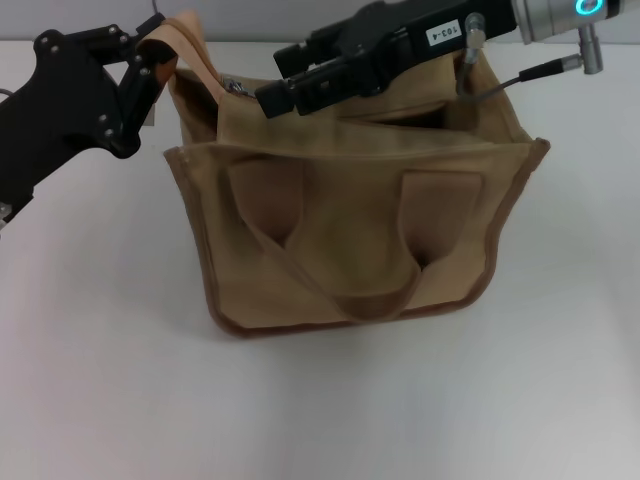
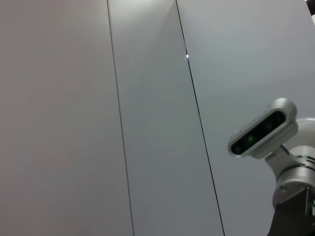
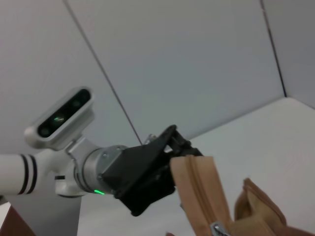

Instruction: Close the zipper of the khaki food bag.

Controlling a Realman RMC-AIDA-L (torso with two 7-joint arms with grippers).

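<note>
The left tool (image 1: 150, 62) is clamped on the end of the zipper (image 3: 199, 189) tape at the back left corner of the khaki food bag (image 1: 360, 235), probably to keep the tape taut. The right tool (image 1: 268, 98) is reached across the bag's top near the silver slider (image 3: 218, 228); it is open. The bag sits on the white worktop (image 1: 320, 410).

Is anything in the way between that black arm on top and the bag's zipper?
Nothing visible blocks it. The right tool already reaches over the khaki food bag to the zipper near its silver slider, while the left tool grips the zipper's end.
</note>
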